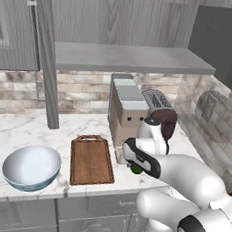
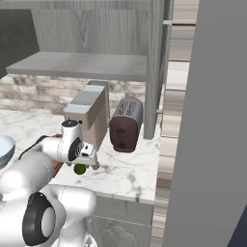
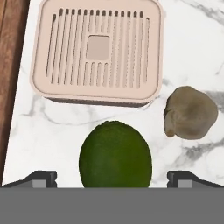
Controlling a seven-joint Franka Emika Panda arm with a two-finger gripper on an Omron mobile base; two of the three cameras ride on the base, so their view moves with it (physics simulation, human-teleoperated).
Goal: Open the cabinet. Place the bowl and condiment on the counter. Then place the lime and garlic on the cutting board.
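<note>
The cabinet (image 1: 131, 34) stands open above the bench (image 1: 22, 124). The bowl (image 1: 31, 166) sits near the front edge, with free marble behind it. The cutting board (image 1: 91, 160) lies bare beside it. The fingers (image 3: 112, 177) are spread wide around the lime (image 3: 115, 154), gripping nothing. The garlic (image 3: 190, 112) lies just beside.

Legible text, labels, brands, numbers, signs: none found on any surface in the left base, right base or hand views
</note>
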